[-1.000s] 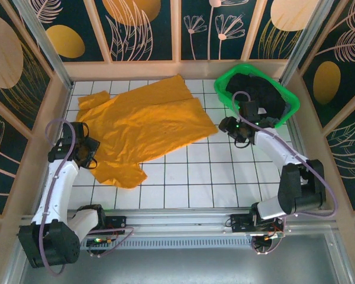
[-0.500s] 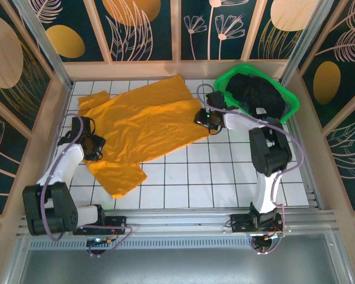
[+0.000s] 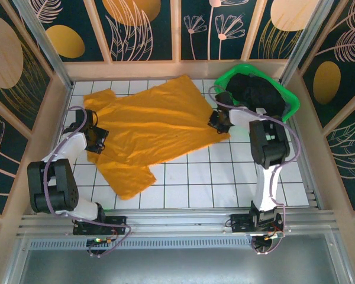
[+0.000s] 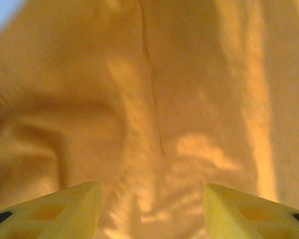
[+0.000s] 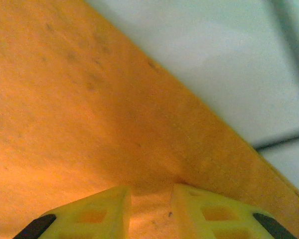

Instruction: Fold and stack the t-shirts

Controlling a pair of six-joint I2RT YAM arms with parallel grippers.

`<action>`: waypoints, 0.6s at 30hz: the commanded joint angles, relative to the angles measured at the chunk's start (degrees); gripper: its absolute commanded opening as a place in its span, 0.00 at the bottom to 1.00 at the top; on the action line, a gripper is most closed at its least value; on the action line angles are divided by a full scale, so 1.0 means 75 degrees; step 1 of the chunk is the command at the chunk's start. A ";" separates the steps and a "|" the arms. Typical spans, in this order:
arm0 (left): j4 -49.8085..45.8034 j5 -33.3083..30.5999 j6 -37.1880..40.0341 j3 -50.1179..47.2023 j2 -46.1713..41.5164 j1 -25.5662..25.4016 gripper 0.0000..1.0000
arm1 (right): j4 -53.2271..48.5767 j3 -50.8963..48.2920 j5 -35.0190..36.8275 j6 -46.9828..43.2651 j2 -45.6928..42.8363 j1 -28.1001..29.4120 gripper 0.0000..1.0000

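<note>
Two robot arms are working a bright orange-yellow t-shirt (image 3: 154, 127) on a white tiled table (image 3: 225, 177), seen from above. Nearest the arm bases, at about 7 o'clock, a flap of the shirt is lying flat and pointing toward the near edge. At 9 o'clock the left gripper (image 3: 96, 138) is hovering over the shirt's left edge. Its wrist camera is showing the yellow fingers (image 4: 65, 211) standing well apart, with rumpled, creased cloth lying between and beyond them.

The shirt is lying spread and wrinkled across the left and middle of the table, reaching from 9 o'clock to about 1 o'clock. Its far edge is running near the back wall at 12 o'clock.

At 1 o'clock the right gripper (image 3: 220, 120) is sitting on the shirt's right-hand corner. Its wrist view is showing the fingers drawn nearly together and pinching the cloth just inside the hem, with a small pucker forming at their tips and bare white tile lying beyond the edge. Farthest back, in the corner at 2 o'clock, a green basket (image 3: 291, 107) is holding dark clothing (image 3: 257, 92), just beside the right arm.
</note>
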 commanded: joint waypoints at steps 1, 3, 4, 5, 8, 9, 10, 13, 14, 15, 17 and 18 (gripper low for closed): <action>-0.0163 -0.0041 0.0280 0.0092 0.0140 -0.0045 0.58 | -0.0853 -0.0957 0.0222 0.0449 -0.0388 -0.0377 0.30; -0.0161 -0.0092 0.0320 0.0078 0.0185 -0.0043 0.58 | -0.0817 -0.1201 -0.0025 0.0532 -0.0616 -0.0418 0.30; -0.0135 -0.0083 0.0331 0.0089 0.0230 -0.0048 0.58 | -0.0773 -0.1290 -0.0144 0.0588 -0.0743 -0.0393 0.31; -0.0101 -0.0070 0.0329 0.0110 0.0294 -0.0047 0.58 | -0.0784 -0.1332 -0.0202 0.0630 -0.0835 -0.0357 0.31; 0.0003 -0.0104 0.0394 0.0246 0.0549 -0.0041 0.57 | -0.0843 -0.1284 -0.0127 0.0671 -0.1095 -0.0231 0.34; 0.0056 -0.0115 0.0426 0.0301 0.0648 -0.0054 0.57 | -0.0882 -0.1260 -0.0057 0.0679 -0.1149 -0.0219 0.35; 0.0091 -0.0135 0.0464 0.0375 0.0770 -0.0048 0.56 | -0.0906 -0.1234 -0.0003 0.0661 -0.1218 -0.0196 0.36; 0.0186 -0.0246 0.0644 0.0721 0.1190 -0.0047 0.53 | -0.0939 -0.1172 0.0110 0.0546 -0.1394 -0.0216 0.39; 0.0189 -0.0305 0.0710 0.0851 0.1335 -0.0049 0.52 | -0.0899 -0.1171 0.0122 0.0471 -0.1475 -0.0204 0.40; 0.0170 -0.0353 0.0747 0.0949 0.1460 -0.0050 0.52 | -0.0856 -0.1182 0.0114 0.0410 -0.1547 -0.0201 0.41; 0.0092 -0.0502 0.0832 0.1197 0.1776 -0.0044 0.51 | -0.0678 -0.1205 0.0023 0.0201 -0.1702 -0.0204 0.42; 0.0050 -0.0583 0.0865 0.1292 0.1935 -0.0045 0.51 | -0.0631 -0.1207 0.0008 0.0130 -0.1751 -0.0195 0.42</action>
